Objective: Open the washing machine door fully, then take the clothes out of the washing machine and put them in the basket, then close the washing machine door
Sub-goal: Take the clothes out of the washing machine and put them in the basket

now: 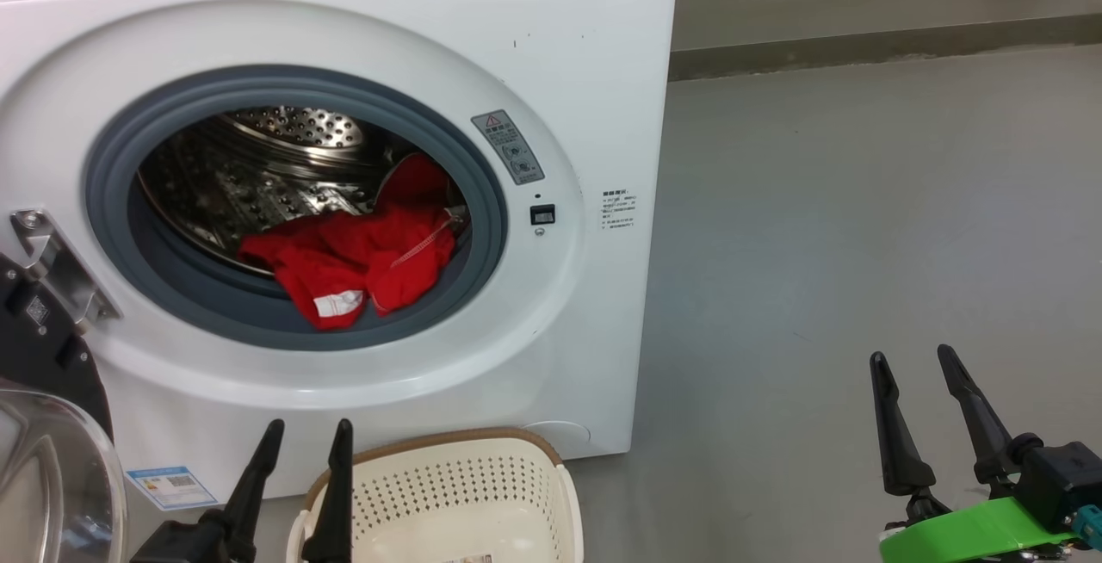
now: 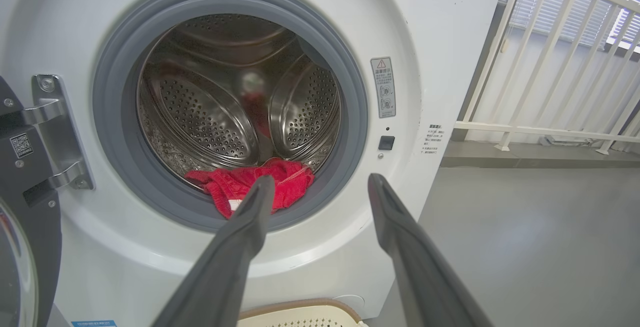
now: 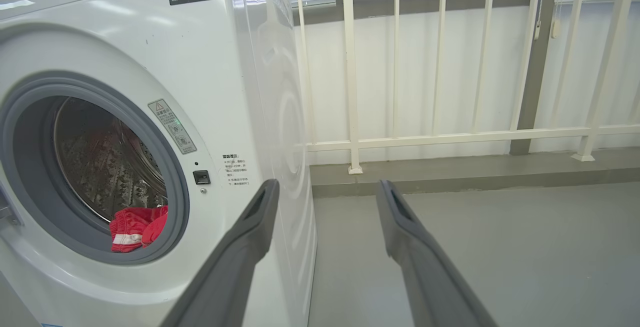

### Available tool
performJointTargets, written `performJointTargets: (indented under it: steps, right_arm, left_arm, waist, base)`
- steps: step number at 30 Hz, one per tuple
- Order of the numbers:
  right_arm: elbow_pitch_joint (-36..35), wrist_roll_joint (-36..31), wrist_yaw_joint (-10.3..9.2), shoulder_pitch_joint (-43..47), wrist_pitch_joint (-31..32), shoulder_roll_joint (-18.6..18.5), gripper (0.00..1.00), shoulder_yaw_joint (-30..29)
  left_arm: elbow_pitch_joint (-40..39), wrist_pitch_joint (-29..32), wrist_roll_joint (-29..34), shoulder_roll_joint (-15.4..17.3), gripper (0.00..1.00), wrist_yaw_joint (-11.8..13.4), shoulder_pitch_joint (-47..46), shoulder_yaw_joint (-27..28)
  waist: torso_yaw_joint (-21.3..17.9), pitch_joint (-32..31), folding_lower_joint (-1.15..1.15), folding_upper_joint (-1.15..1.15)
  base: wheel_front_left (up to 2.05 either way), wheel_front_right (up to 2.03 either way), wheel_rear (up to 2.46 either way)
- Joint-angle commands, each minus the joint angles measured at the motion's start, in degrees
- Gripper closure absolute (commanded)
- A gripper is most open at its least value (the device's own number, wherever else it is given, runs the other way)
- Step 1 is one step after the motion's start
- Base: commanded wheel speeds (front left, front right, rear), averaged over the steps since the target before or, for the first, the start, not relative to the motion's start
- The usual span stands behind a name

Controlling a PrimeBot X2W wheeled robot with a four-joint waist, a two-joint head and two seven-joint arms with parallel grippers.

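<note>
Left wrist view | left gripper [image 2: 321, 181] spread wide, empty | red clothes [image 2: 290, 182] heaped just beyond its tips, at the lip of the drum [image 2: 210, 112] | basket [image 2: 300, 312] just beneath it | advise: reach in low, pinch the bunched top fold

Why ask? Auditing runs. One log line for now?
door open; clothes in drum; basket no clothes seen; left tool open; right tool open

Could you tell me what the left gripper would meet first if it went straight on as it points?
Probably the washing machine: the left gripper aims at the lower right of its grey rubber ring, just beside the clothes. Depth is unclear, so this is a guess.
</note>
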Motion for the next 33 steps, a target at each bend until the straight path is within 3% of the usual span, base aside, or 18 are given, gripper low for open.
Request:
performJointTargets:
  steps: [1,24,33]
  right_arm:
    - [-1.32,0.2,0.36,-1.29,-0.37,-0.77,0.0,1.53]
    - [-1.43,0.18,0.36,-1.2,-0.37,-0.77,0.0,1.86]
    - [-1.21,-0.08,0.36,-1.63,-0.37,-0.77,0.0,2.44]
  left_arm:
    - [-1.66,-0.71,-0.23,1.13,0.0,0.27,-1.71,1.73]
    - [-0.95,-0.83,-0.6,1.18,0.0,1.45,-2.92,0.91]
    - [1.16,-1.56,-0.05,0.59,0.0,3.15,-5.62,0.74]
  waist:
    - [0.01,0.01,0.0,0.0]
    - [1.27,1.69,0.0,0.0]
    - [2.26,3.09,0.0,0.0]
  base:
    - [0.0,0.0,0.0]
    - [0.0,0.0,0.0]
    - [0.0,0.0,0.0]
